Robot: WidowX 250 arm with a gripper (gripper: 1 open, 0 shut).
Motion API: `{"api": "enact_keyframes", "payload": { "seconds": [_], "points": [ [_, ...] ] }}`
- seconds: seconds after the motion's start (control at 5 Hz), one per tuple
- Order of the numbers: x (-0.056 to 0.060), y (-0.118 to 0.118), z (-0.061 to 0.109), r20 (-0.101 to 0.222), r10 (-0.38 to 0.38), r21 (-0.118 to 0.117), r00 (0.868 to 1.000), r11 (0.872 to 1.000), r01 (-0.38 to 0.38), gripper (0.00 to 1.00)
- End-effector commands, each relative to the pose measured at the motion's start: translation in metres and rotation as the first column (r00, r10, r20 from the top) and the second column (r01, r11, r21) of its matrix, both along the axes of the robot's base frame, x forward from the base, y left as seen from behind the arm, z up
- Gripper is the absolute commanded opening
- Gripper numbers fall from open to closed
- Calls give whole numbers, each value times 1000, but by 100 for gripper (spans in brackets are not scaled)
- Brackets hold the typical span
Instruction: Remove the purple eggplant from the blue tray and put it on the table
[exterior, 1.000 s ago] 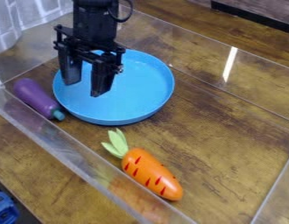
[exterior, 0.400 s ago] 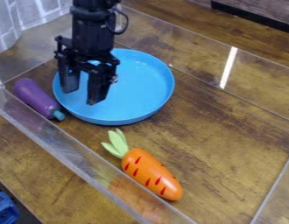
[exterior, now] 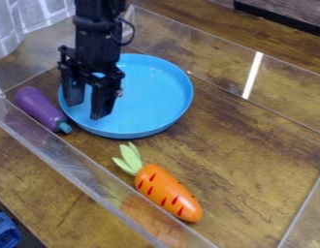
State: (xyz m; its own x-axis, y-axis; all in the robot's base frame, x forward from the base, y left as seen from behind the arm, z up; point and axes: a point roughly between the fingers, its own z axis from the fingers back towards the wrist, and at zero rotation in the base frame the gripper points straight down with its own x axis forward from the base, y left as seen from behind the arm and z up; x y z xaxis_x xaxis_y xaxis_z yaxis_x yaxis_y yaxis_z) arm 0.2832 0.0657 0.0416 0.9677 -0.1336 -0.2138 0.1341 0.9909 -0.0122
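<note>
The purple eggplant [exterior: 41, 108] lies on the dark wood table [exterior: 240, 136], outside the blue tray [exterior: 156, 123], at about nine o'clock as seen from the tray's middle; its green stem cap points toward five o'clock, close by the rim, though whether the two touch is hard to tell. Just inward of it, over the nine o'clock side of the tray, the black gripper [exterior: 90, 104] hangs with its fingers parted and nothing visible between them. Farther out, at between five and six o'clock from the tray's middle, the orange carrot [exterior: 166, 192] rests on the wood, and the clear wall [exterior: 85, 167] slants past toward seven o'clock. The asked-for move is not yet done, so the step in hand is most likely the approach. Keep the fingers spread and go on down toward the tray's rim at nine o'clock. Any sweep toward nine o'clock while low could knock the eggplant or press it against the wall; closing low could catch the dish. Leave the carrot alone, as it plays no part.
</note>
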Motion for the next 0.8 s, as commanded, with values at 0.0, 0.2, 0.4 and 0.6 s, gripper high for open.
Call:
{"api": "enact_keyframes", "payload": {
  "seconds": [0.0, 0.2, 0.4, 0.6],
  "points": [
    [11, 15, 6, 61, -31, 19, 998, 999, 30, 100],
    [12, 18, -1, 62, -49, 22, 997, 999, 48, 100],
    [14, 20, -9, 61, -60, 25, 996, 998, 59, 100],
    [16, 22, -13, 60, -77, 29, 995, 997, 75, 100]
  ]
}}
